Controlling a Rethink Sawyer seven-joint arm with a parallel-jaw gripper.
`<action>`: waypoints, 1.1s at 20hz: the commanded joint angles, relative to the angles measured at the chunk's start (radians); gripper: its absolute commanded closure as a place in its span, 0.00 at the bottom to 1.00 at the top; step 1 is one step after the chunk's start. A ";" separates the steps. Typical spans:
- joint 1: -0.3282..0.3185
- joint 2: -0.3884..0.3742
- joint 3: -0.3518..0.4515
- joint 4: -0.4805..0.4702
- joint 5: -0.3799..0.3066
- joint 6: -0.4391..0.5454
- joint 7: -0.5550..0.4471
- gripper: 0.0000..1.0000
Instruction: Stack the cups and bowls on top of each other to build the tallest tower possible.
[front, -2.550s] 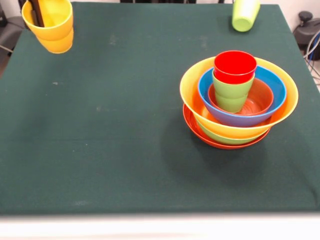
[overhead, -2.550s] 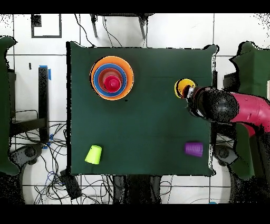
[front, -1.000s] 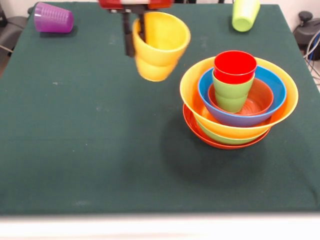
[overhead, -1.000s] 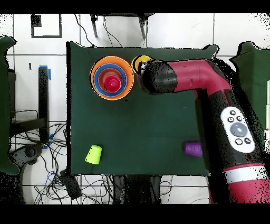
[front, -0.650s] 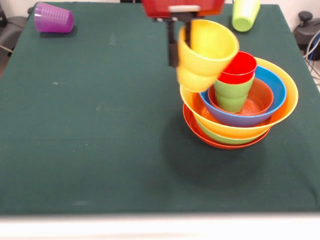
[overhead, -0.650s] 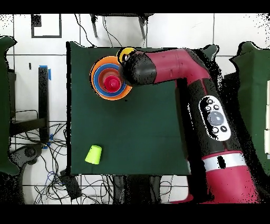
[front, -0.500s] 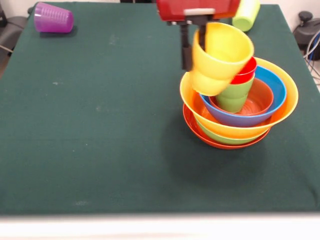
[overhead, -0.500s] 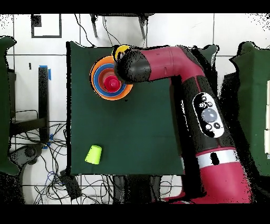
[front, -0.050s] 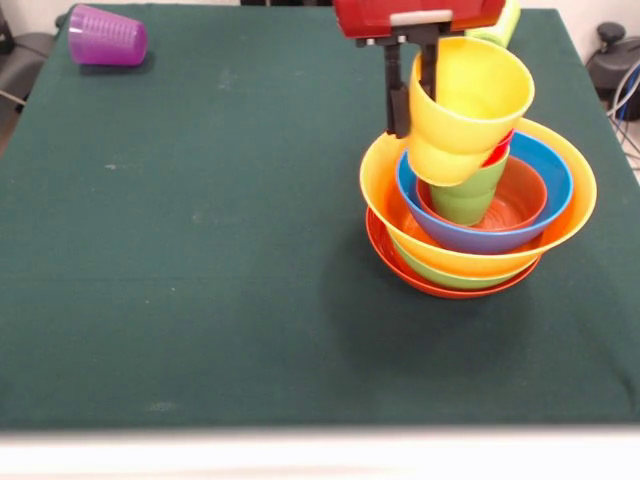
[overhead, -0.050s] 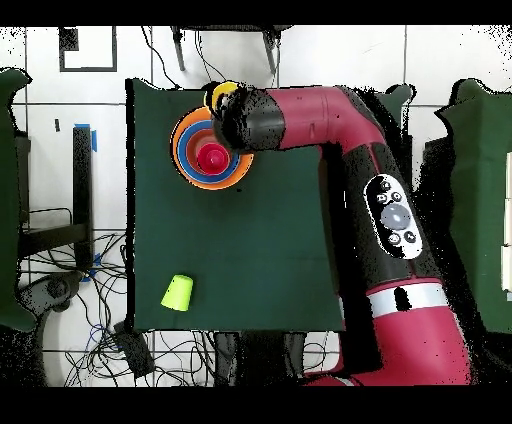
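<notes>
Taking the tower (front, -0.050s: 478, 215) of nested bowls as the landmark and moving across the front view from the left: a purple cup (front, -0.050s: 107, 35) is lying on its side far to the tower's left, at the back corner of the green table (front, -0.050s: 200, 250). Nearer in, the gripper (front, -0.050s: 411, 88) is hanging just above the tower's left rim, its fingers clamped on the wall of the yellow cup (front, -0.050s: 465, 105), one finger inside and one outside. The yellow cup is riding mouth-up and tilting, its base hovering on the front camera's side of the red cup (front, -0.050s: 496, 150) that is sitting in a light green cup (front, -0.050s: 465, 195) at the tower's core. Behind the tower, a second light green cup (front, -0.050s: 500, 25) is peeking out past the arm (overhead, -0.050s: 330, 120).

In the overhead view the arm is covering part of the tower (overhead, -0.050s: 205, 160), and the second light green cup (overhead, -0.050s: 178, 292) is lying well away from it near the opposite table edge.

The risk, as I judge it, is the tilt: the yellow cup is sitting well short of the red cup's mouth, on the front camera's side, so a descent now could be catching the bowls' rims, knocking the two nested cups askew or jamming the yellow one crooked. Releasing before it is seated level could be sending it tumbling into the blue bowl (front, -0.050s: 545, 190).
</notes>
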 joint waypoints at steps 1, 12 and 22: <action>-0.019 0.038 -0.091 0.071 0.028 0.121 0.071 1.00; -0.020 -0.011 -0.107 0.171 0.090 0.100 0.063 1.00; -0.003 -0.097 -0.121 0.304 0.109 0.041 0.082 1.00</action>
